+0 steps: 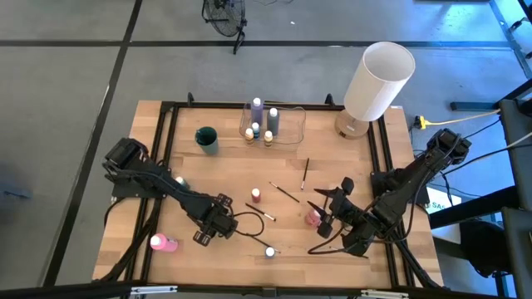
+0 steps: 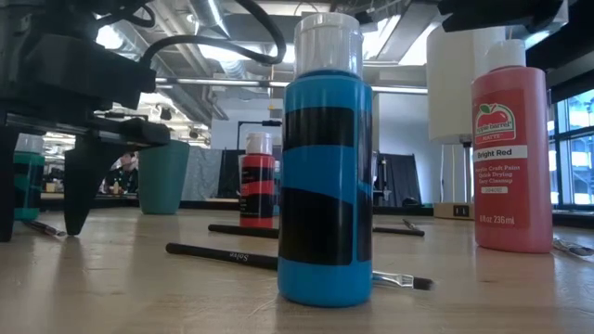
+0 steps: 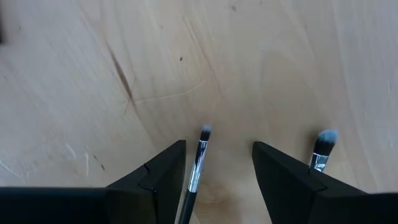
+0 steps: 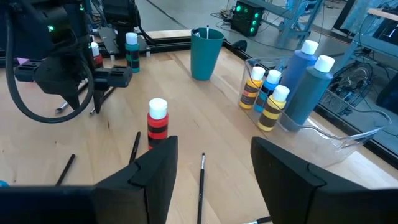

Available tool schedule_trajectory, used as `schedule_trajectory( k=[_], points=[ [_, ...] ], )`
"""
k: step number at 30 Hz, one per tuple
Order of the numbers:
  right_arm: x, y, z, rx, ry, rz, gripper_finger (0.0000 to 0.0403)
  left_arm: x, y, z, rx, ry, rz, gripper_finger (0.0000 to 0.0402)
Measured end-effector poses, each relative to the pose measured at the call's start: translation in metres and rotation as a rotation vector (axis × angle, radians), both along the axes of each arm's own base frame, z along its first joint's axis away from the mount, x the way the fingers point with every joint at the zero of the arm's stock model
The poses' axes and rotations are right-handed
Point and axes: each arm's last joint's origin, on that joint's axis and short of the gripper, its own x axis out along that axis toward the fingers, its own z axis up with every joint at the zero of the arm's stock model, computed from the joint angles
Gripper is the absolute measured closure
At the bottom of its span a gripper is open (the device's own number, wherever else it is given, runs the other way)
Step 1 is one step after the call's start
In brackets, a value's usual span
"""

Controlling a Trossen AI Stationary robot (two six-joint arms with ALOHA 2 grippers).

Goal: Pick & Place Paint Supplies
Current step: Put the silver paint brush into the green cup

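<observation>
My left gripper (image 3: 217, 180) points down near the table's front left (image 1: 208, 234) and is open. A thin dark-handled paintbrush (image 3: 198, 163) lies on the wood between its fingers, and a second brush (image 3: 323, 148) lies just outside one finger. In the low view its fingertips (image 2: 76, 227) hang just above the table. My right gripper (image 4: 214, 180) is open and holds nothing. It hovers at the front right (image 1: 326, 212), over a red paint bottle (image 1: 312, 218) that stands upright (image 2: 510, 158). A blue black-striped bottle (image 2: 325, 176) and a red striped one (image 4: 158, 127) also stand upright.
A clear container (image 1: 287, 124) with several bottles, a teal cup (image 1: 206, 138) and a white cylinder (image 1: 378, 79) stand along the far edge. A pink bottle (image 1: 162, 242) stands at the front left. Loose brushes (image 1: 284, 193) lie mid-table. A black frame (image 1: 166, 133) borders the wood.
</observation>
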Motion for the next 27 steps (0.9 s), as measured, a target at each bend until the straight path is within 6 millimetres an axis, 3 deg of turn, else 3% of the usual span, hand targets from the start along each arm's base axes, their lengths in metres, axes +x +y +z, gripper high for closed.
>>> schedule_trajectory(
  k=[22, 27],
  points=[
    [0.0006, 0.0006, 0.0006, 0.009, -0.010, 0.000, 0.0197, 0.0026, -0.0020, -0.0004, -0.045, -0.015, 0.028, 0.0218],
    [0.0008, 0.0010, 0.0006, 0.019, -0.006, 0.006, 0.0197, 0.0023, -0.0020, -0.0003, -0.042, -0.010, 0.027, 0.0242]
  ],
)
